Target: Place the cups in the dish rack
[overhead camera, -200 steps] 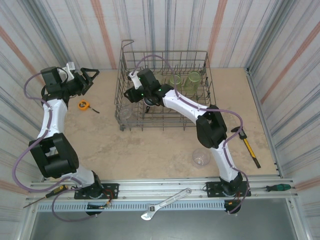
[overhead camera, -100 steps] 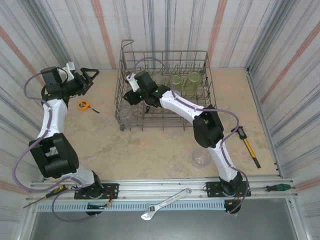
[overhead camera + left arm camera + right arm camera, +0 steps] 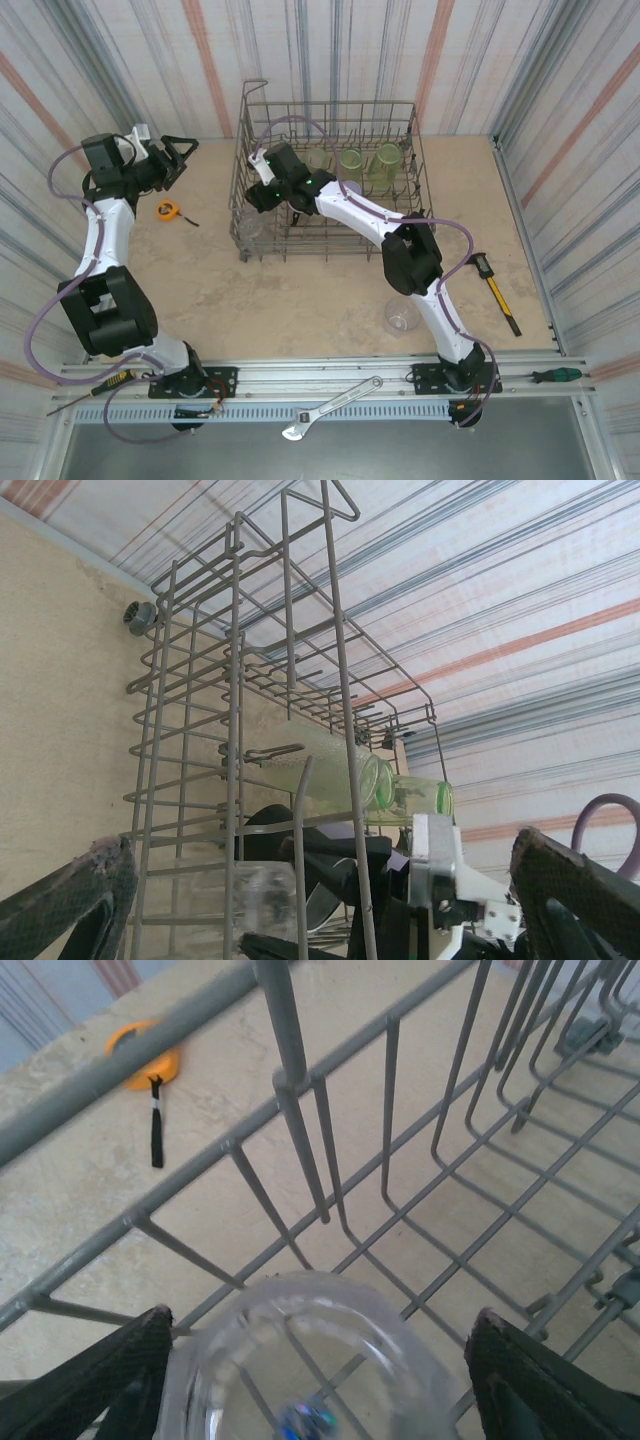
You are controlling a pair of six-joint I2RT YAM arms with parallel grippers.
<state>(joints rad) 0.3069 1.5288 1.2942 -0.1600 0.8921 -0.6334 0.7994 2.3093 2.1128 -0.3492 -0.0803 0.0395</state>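
Note:
The grey wire dish rack [image 3: 415, 215] stands at the back of the table. Two yellow-green cups [image 3: 350, 160] [image 3: 388, 155] lie in its far row, and they show through the wires in the left wrist view [image 3: 340, 770] [image 3: 420, 798]. My right gripper [image 3: 252, 200] reaches into the rack's front left corner. A clear cup [image 3: 310, 1360] sits on the rack floor between its fingers, and the right gripper [image 3: 320, 1340] stands open, wider than the cup. Another clear cup [image 3: 402, 316] stands on the table. My left gripper [image 3: 185, 155] hovers open and empty left of the rack.
An orange tape measure [image 3: 167, 209] lies left of the rack, and it shows through the wires [image 3: 145, 1050]. A yellow-handled tool [image 3: 497, 290] lies at the right. A wrench [image 3: 332, 407] and a screwdriver [image 3: 553, 375] rest by the near rail. Corrugated walls close in three sides.
My right gripper has moved down a little at the rack's front left corner and its jaws have widened around the clear cup. The left arm has not moved.

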